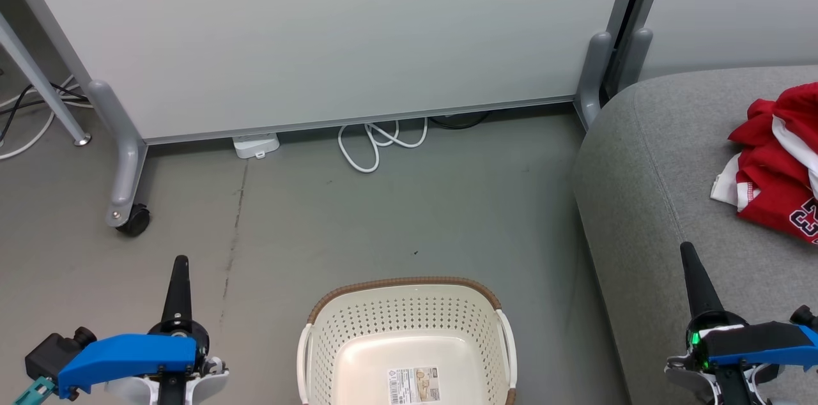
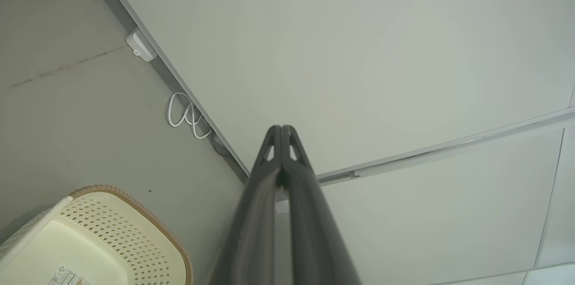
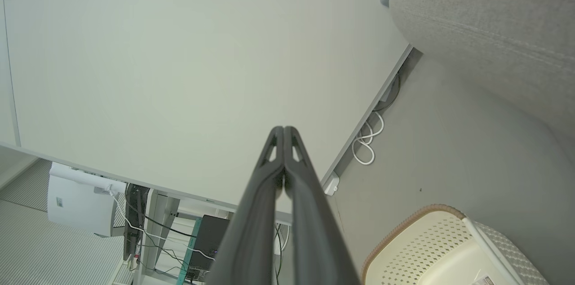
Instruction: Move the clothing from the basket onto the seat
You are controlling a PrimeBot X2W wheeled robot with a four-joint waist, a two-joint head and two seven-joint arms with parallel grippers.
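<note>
Although both claws sit nearest the camera, neither carries anything: the left gripper (image 1: 179, 274) and the right gripper (image 1: 694, 267) each have their jaws pressed together, tips pointing up the head view. Between them, on the floor (image 1: 383, 220), the basket (image 1: 402, 282) shows a bare cream bottom with its paper label (image 1: 413, 384) uncovered, so nothing seems left there to lift. Further out and to the right, the seat (image 1: 645, 156) stands beside the basket. The right gripper shows against its near part, which makes that arm much the nearer one. Beyond its tip, ahead and to the right, the clothing (image 1: 776, 162) lies on the cushion. It is a crumpled red heap with white trim and dark numerals, its length running roughly away from the robot and cut by the picture's edge. I judge the transfer finished.
</note>
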